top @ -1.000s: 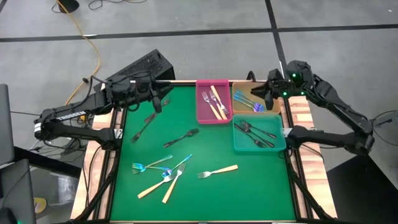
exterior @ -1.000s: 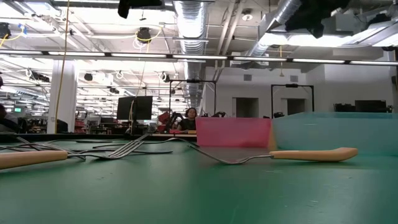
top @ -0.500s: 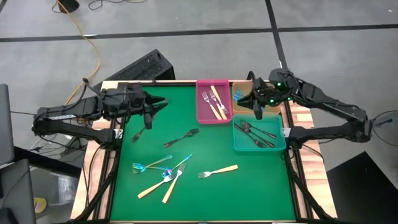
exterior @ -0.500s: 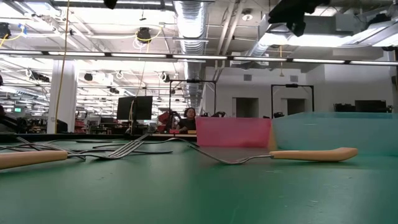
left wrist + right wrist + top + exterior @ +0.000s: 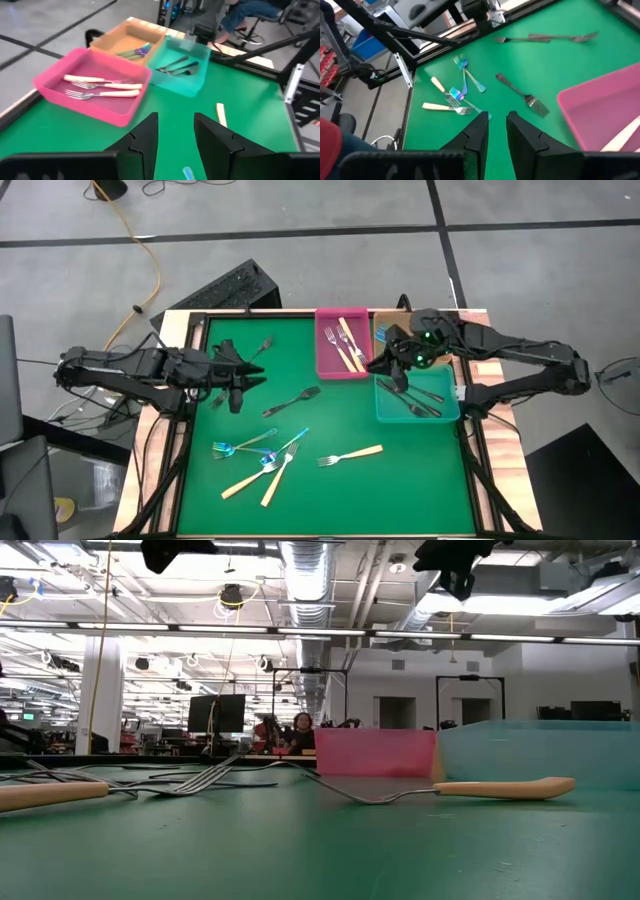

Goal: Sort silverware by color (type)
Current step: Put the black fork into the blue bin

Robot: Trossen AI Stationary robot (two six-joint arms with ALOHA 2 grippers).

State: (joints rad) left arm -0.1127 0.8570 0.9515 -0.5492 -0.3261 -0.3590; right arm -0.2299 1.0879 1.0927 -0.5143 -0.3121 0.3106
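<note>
Loose silverware lies on the green mat [image 5: 330, 420]. There are dark forks [image 5: 292, 400], iridescent blue forks [image 5: 240, 446] and tan-handled forks [image 5: 352, 454]. At the far right, a pink bin [image 5: 330, 360] holds tan-handled forks, a tan bin [image 5: 386, 330] holds blue ones and a teal bin [image 5: 440, 412] holds dark ones. My left gripper [image 5: 252, 373] hovers open over the mat's left part, pointing toward the bins. My right gripper [image 5: 380, 366] hovers open above the pink and teal bins' meeting edge, pointing toward the loose forks. Neither has anything between its fingers [image 5: 145, 137] [image 5: 477, 132].
Two more dark forks [image 5: 262, 343] [image 5: 545, 38] lie near the mat's far left corner. A wooden frame [image 5: 480, 360] edges the mat. In the low view a tan-handled fork [image 5: 500, 787] lies closest, and people sit at desks far behind the table.
My left gripper has swung from the far left corner toward the near edge and sunk a little over the mat. My right gripper has swung from above the tan bin toward the left and near, to the edge between the pink and teal bins. No fork has moved.
</note>
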